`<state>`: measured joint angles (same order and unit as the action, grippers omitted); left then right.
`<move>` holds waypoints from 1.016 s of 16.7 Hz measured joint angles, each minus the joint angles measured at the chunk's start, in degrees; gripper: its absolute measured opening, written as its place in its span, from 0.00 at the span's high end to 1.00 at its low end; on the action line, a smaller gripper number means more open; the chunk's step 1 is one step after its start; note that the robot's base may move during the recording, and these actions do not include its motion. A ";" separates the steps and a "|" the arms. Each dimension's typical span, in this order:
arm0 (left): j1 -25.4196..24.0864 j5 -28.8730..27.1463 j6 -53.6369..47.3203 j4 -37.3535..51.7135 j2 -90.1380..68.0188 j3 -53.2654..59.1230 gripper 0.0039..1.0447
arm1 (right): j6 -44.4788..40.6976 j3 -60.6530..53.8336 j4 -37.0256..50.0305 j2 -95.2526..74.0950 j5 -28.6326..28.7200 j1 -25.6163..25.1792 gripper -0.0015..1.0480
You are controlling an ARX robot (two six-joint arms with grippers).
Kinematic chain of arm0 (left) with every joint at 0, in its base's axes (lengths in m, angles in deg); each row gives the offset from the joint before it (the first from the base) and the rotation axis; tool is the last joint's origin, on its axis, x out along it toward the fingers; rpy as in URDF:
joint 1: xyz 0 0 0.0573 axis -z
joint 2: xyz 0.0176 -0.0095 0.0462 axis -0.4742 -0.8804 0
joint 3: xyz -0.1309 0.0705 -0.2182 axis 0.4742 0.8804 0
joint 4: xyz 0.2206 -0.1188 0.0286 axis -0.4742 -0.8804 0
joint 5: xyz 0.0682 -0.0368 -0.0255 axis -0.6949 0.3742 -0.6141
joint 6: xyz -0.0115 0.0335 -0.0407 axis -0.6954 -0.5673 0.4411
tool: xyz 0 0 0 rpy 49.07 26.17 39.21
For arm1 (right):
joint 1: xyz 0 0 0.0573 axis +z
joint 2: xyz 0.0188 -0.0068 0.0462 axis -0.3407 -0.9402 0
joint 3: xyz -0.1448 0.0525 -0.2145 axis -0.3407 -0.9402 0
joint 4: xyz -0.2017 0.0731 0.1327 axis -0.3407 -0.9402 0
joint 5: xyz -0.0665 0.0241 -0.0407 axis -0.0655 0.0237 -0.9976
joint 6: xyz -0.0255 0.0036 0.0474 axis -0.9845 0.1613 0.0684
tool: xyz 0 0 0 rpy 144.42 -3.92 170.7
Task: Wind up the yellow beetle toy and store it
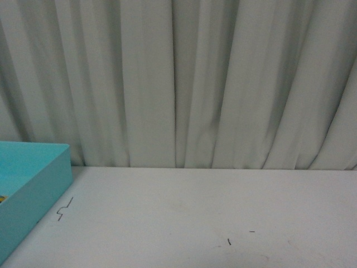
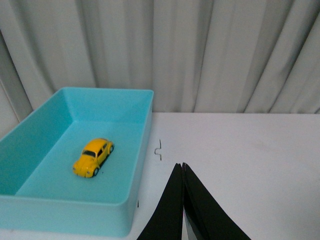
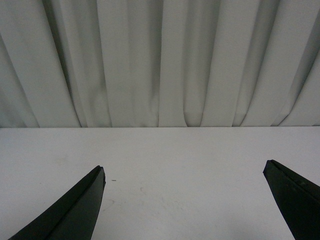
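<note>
At this frame the yellow beetle toy point(image 2: 93, 157) already sat inside the turquoise bin point(image 2: 143, 140) at far left; your left gripper point(image 2: 182, 167) was pinched together, holding nothing, beside the bin. Right gripper point(image 3: 184, 172) was spread wide over bare table point(image 3: 190, 150); I'd have just backed both arms off without bumping the bin.

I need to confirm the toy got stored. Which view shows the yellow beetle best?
The left wrist view: the beetle sits whole and upright on the floor of the bin. The front view catches only a yellow sliver at the picture's left edge, inside the bin. The right wrist view shows none of it.
</note>
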<state>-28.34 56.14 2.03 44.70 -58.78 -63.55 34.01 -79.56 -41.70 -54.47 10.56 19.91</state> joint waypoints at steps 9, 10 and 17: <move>0.00 -0.15 0.07 -0.02 2.75 0.00 0.60 | 0.02 0.00 0.00 0.00 0.02 0.00 0.06; 0.00 -0.15 0.07 -0.02 2.75 0.00 0.53 | 0.02 0.00 0.00 0.00 0.02 0.00 0.06; 0.00 -0.15 0.02 -0.02 2.73 0.00 0.05 | 0.02 0.00 0.00 0.00 0.02 0.00 0.06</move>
<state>-28.34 55.99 2.06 44.68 -56.05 -63.55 34.03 -79.56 -41.70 -54.47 10.58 19.91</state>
